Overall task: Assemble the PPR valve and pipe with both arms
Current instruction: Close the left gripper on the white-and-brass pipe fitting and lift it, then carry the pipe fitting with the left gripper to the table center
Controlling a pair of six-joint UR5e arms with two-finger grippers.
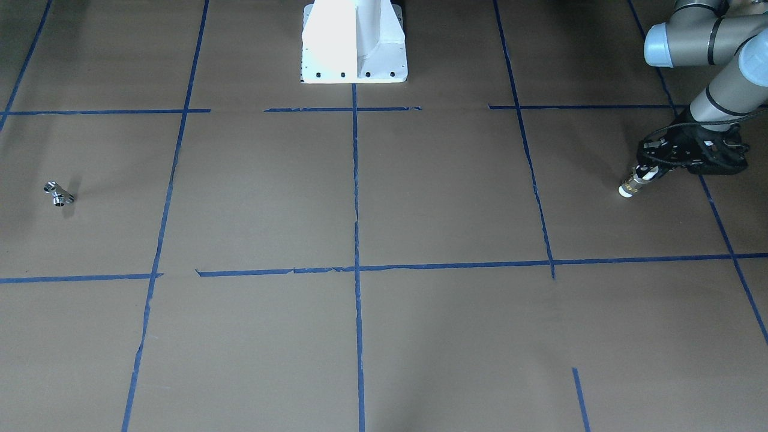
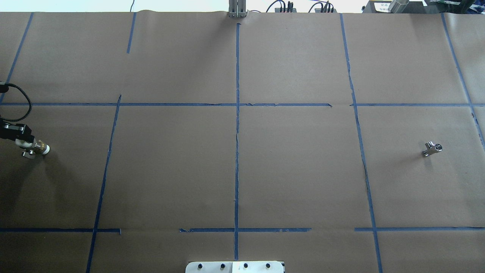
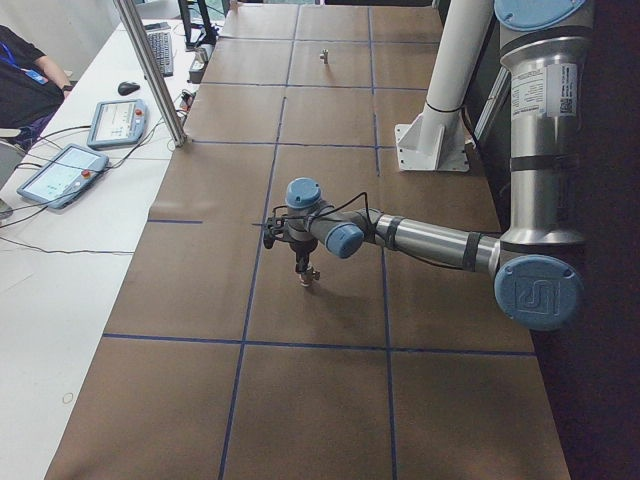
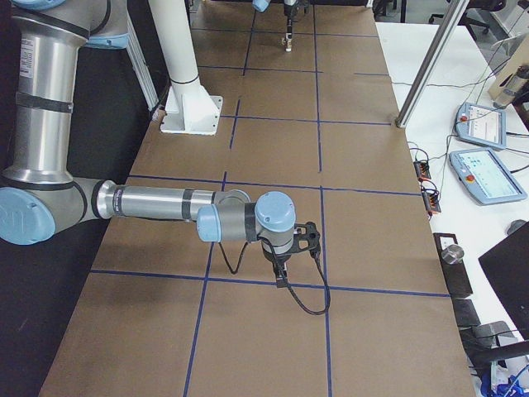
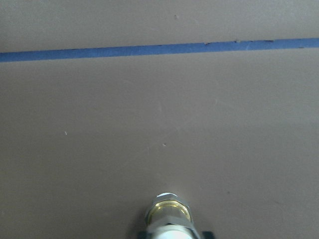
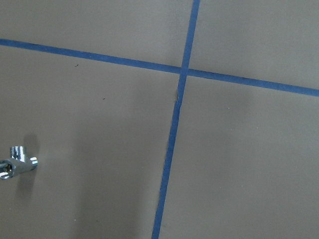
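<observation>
The left tool (image 1: 647, 174) is clamped on the PPR valve (image 1: 633, 185), far out on the robot's left of the white pedestal (image 1: 354, 42). It grips one white end, so the brass nut band and the other white end poke out past the fingertips. That looks deliberate to me, since the free end is the one that has to meet the other part. The valve hangs about straight down, low over the brown paper of the desk (image 1: 420, 198), and I can't say for sure whether its tip is clear of the surface. The pipe (image 1: 59, 193), the small chrome T-fitting, lies loose on the desk about as far from the pedestal on the opposite side, with nothing touching it. So the two parts are well apart, with the pedestal roughly midway between them. The right tool (image 4: 280, 273) hangs low over the desk on that same side of the pedestal. I only see it from the end of the desk, and I cannot tell whether its jaws are apart or together. Its wrist camera has the pipe at the lower left edge of the picture, so I judge it is near the fitting but not yet lined up over it. By my reckoning one half of the pickup is done, and the pipe has yet to be grasped before the parts can be brought together.
</observation>
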